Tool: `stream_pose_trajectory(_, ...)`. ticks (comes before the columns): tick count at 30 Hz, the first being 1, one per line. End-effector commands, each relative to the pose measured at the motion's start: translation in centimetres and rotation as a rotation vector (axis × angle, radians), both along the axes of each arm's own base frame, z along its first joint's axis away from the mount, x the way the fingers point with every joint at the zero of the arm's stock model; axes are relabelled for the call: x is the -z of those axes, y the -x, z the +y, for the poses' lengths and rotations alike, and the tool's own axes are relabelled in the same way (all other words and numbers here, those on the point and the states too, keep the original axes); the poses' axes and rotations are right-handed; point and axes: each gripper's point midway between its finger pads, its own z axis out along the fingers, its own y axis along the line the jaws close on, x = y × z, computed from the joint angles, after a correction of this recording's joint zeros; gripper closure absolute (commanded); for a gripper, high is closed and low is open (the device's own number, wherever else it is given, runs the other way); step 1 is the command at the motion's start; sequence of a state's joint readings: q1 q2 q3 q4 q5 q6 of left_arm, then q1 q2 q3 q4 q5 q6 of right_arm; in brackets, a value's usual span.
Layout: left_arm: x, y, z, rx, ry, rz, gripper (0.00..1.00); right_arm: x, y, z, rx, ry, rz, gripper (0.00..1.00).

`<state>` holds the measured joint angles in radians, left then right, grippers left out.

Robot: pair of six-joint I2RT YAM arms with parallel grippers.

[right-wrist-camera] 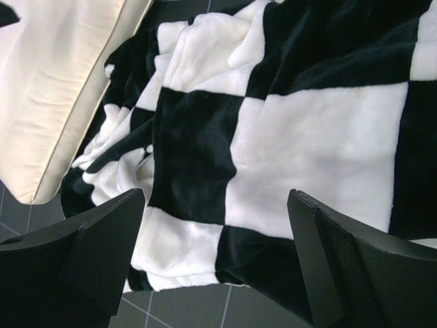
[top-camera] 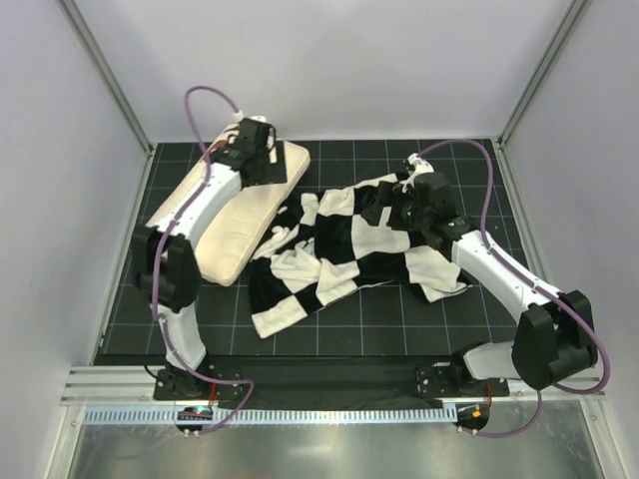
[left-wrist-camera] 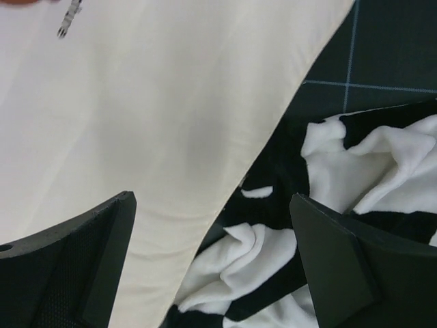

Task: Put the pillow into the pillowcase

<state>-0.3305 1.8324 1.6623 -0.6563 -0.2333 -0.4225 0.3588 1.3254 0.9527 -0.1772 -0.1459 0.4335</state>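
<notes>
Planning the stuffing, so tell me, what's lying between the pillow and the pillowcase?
Nothing. The pillowcase bunches right up against the pillow, clearest in the right wrist view.

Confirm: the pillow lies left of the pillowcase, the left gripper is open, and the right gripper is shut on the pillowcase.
Wrong on one point: the right gripper is open, not shut on the pillowcase. The right wrist view shows its jaws wide apart above it. The rest stands.

The bench [top-camera: 469,175] was a black surface ruled with a pale grid. The cream pillow [top-camera: 250,215] lay flat at an angle on its left part. The checked pillowcase [top-camera: 339,249] lay crumpled across the middle, against the pillow's right edge.
</notes>
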Motion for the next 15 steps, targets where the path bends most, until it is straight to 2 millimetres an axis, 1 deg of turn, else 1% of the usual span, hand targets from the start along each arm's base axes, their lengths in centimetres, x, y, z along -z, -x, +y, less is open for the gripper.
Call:
stream_pose_trajectory(1, -0.9, -3.6, -3.9, 0.224, -0.253, -0.086, 0.0, -2.4, -1.5, 0.4, -0.015, 0.007, -0.076, 0.06)
stream_pose_trajectory(2, -0.2, -4.4, -4.4, 0.237, -0.316, -0.078, 0.0, -2.5, -1.7, 0.4, -0.012, 0.007, -0.078, 0.06)
stream_pose_trajectory(3, 0.5, -4.6, -4.6, 0.242, -0.382, -0.05, 0.0, -2.5, -1.7, 0.4, -0.015, 0.009, -0.079, 0.06)
stream_pose_trajectory(4, 1.0, -6.8, -5.7, 0.256, -0.405, -0.05, 0.0, -2.5, -1.7, 0.3, -0.011, 0.011, -0.08, 0.06)
stream_pose_trajectory(5, 1.5, -7.4, -5.9, 0.262, -0.415, -0.034, 0.0, -2.5, -1.7, 0.3, -0.011, 0.015, -0.08, 0.06)
stream_pose_trajectory(6, 1.9, -7.4, -5.9, 0.272, -0.431, 0.0, 0.0, -2.4, -1.6, 0.1, -0.006, 0.021, -0.077, 0.06)
stream_pose_trajectory(7, 2.6, -8.1, -5.8, 0.264, -0.459, 0.013, 0.0, -2.4, -1.5, 0.0, -0.007, 0.025, -0.08, 0.06)
stream_pose_trajectory(8, 3.4, -9.3, -6.1, 0.263, -0.472, 0.006, 0.0, -2.3, -1.4, -0.1, -0.005, 0.029, -0.079, 0.06)
stream_pose_trajectory(9, 4.4, -9.6, -5.7, 0.255, -0.49, 0.026, 0.0, -2.1, -1.3, -0.3, -0.002, 0.04, -0.078, 0.06)
stream_pose_trajectory(10, 4.9, -10.0, -5.1, 0.233, -0.503, 0.031, 0.0, -2.3, -1.2, -0.4, 0.001, 0.039, -0.085, 0.06)
stream_pose_trajectory(11, 6.4, -10.3, -4.8, 0.22, -0.5, 0.051, 0.0, -2.2, -1.0, -0.5, -0.001, 0.042, -0.084, 0.06)
stream_pose_trajectory(13, 7.9, -10.8, -3.0, 0.166, -0.511, 0.077, 0.0, -2.5, -0.9, -0.6, 0.004, 0.041, -0.095, 0.06)
stream_pose_trajectory(14, 9.2, -11.0, -1.6, 0.123, -0.52, 0.101, 0.0, -2.5, -0.8, -0.6, 0.003, 0.041, -0.097, 0.06)
stream_pose_trajectory(15, 9.6, -11.0, -0.9, 0.105, -0.534, 0.112, 0.05, -2.6, -0.8, -0.6, 0.002, 0.038, -0.099, 0.06)
